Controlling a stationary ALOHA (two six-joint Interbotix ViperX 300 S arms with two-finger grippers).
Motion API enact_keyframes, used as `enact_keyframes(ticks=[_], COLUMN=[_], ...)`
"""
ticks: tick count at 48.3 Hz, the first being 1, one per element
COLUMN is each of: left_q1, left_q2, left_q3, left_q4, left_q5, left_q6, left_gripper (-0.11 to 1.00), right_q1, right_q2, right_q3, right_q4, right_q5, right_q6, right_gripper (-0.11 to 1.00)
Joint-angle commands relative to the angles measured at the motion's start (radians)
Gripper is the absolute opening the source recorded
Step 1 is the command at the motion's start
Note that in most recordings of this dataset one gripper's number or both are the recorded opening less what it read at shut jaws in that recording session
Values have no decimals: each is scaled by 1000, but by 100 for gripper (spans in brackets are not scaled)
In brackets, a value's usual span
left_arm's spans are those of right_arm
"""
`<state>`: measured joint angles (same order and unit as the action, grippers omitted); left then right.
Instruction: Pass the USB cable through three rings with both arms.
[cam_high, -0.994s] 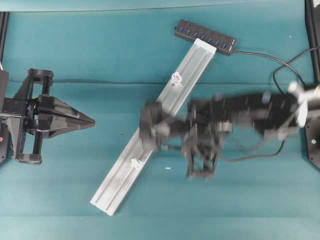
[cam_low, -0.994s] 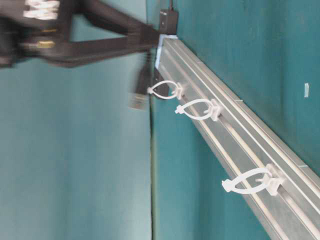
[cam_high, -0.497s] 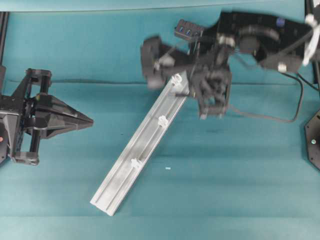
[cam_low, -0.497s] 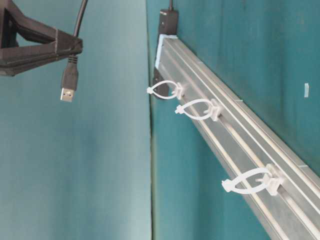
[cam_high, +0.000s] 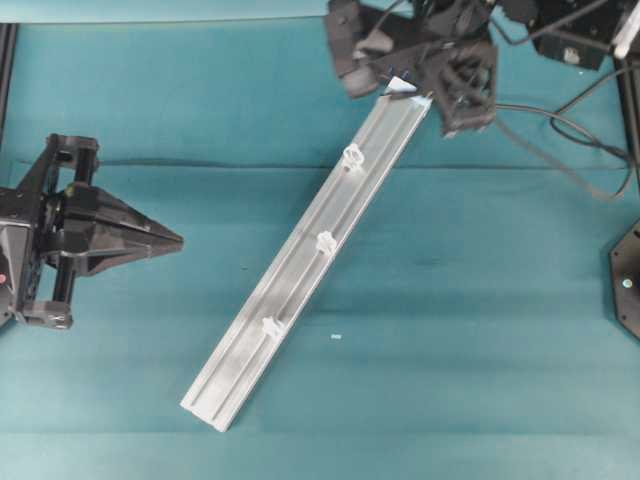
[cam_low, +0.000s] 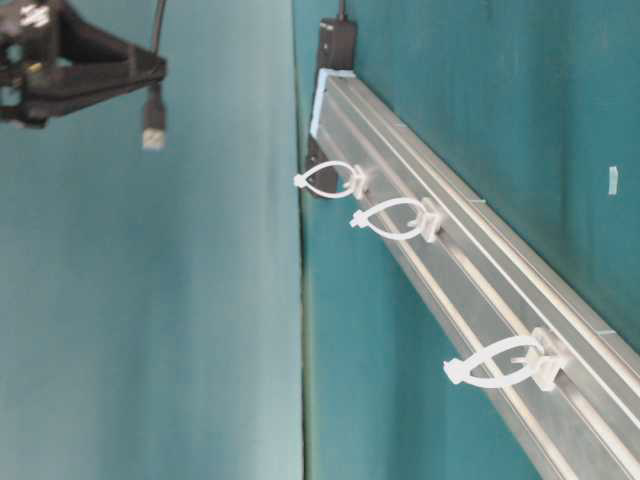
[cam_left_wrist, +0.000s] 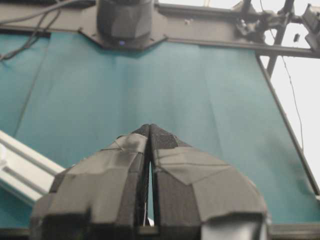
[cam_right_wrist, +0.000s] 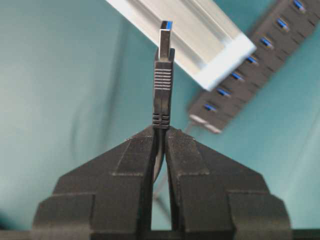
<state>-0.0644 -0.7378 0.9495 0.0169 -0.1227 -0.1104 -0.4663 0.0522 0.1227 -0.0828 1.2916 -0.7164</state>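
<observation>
Cable (cam_right_wrist: 162, 95) pinched behind its plug by right claw (cam_right_wrist: 160, 131), held past rail (cam_high: 300, 275) end, ready for threading; left claw (cam_left_wrist: 150, 131) clenched, empty.

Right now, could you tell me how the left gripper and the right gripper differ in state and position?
The right gripper is shut on the USB cable, plug sticking out; the left gripper is shut on nothing. The right gripper hangs above the rail's far end by the USB hub; the left gripper sits off to the rail's side. Both have black, pointed fingers.
</observation>
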Motion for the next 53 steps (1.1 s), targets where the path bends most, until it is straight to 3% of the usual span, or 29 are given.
enact_keyframes(ticks=[1, 13, 20, 29, 42, 53], left_q1=[-3, -3, -2, -2, -3, -2], left_q2=[-21, -55, -60, -46, -40, -29], left_q3=[-29, -46, -48, -57, -71, -74], left_q4=[3, 3, 3, 3, 3, 2], left_q5=[-5, -5, -5, -5, -5, -5], left_q6=[-3, -3, -3, -8, -14, -14], left_gripper=[-1, -1, -1, -1, -1, -1], right_q1=[-29, -101, -123, -129, -115, -84], right_q2=[3, 12, 34, 89, 147, 176], right_q3=[29, 140, 155, 133, 135, 129], right_q4=[-6, -6, -3, 12, 86, 92], right_q5=[-49, -241, -272, -302, -365, -410], right_q6=[-75, -342, -468, -503, -617, -627], right_gripper=[7, 7, 7, 7, 7, 7])
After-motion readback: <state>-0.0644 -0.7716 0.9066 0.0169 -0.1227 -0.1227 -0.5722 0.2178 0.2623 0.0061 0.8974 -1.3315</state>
